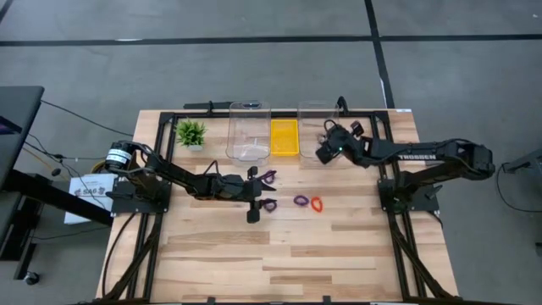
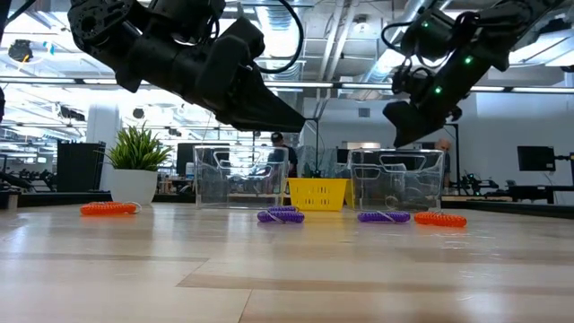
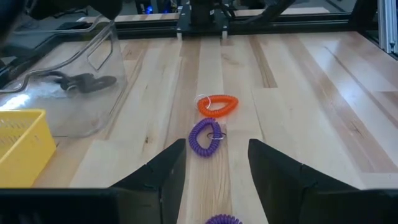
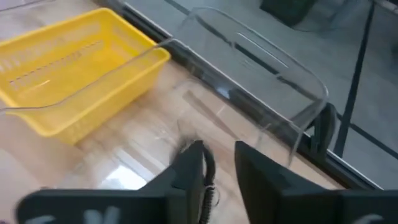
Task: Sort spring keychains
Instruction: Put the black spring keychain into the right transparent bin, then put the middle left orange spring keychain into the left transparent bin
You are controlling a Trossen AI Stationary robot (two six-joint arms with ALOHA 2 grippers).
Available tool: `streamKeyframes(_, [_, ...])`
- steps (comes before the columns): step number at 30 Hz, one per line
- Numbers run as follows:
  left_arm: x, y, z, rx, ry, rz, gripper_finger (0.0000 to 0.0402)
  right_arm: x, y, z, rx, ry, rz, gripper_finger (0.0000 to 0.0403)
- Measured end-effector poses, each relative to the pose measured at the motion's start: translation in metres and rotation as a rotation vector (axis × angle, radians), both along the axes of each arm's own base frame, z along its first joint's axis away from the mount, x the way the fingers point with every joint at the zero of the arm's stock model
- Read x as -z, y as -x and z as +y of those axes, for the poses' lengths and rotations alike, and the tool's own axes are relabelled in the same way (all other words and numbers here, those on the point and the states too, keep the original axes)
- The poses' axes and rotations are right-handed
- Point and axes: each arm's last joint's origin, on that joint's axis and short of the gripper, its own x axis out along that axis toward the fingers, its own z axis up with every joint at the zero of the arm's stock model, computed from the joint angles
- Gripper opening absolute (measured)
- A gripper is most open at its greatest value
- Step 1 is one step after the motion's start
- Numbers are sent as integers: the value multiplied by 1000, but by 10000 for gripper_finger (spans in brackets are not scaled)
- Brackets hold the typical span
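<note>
A black keychain (image 4: 206, 177) hangs between the right gripper's (image 4: 217, 168) parting fingers, directly above the right clear bin (image 4: 273, 93) at the tabletop's far edge. The left gripper (image 3: 214, 171), fingers spread, faces a purple keychain (image 3: 205, 137) mid-table.

Purple keychain (image 3: 206, 137) lay flat mid-tabletop (image 3: 298, 93), its coil closed into a loop, and the red-orange keychain (image 3: 217, 104) lay just beside it. Two more purple coils (image 1: 268, 177) sat near each other, apart from that pair. A dark coil (image 4: 205, 171) showed at the right hand (image 4: 217, 171), over a clear bin (image 4: 261, 93).
</note>
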Motion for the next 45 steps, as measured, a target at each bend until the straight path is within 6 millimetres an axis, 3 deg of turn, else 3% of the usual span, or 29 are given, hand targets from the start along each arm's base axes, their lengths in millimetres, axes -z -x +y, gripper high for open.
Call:
streamKeyframes(6, [0,0,-1,20,22,2,168,-1,-4,10,-63,15,13,151])
streamKeyframes(11, [4,2,-1,20,15,45,167,-9,-16,34,-204,51,-68,172])
streamKeyframes(18, [11,5,0,19,4,123,167,-22,-20,83,-433,70,-154,160])
streamKeyframes(26, [27,14,16,-144,9,317,167,-14,-12,141,-607,-12,-160,130])
streamKeyframes(30, [22,22,23,-195,58,367,167,-11,-7,167,-688,-58,-181,118])
streamKeyframes(35, [-11,40,16,-188,129,352,167,-10,2,191,-725,-32,-207,112])
streamKeyframes(40, [-35,69,5,-257,179,386,167,-9,10,202,-698,0,-229,111])
streamKeyframes(45, [-10,112,-7,-381,205,454,167,-2,7,206,-700,-3,-209,111])
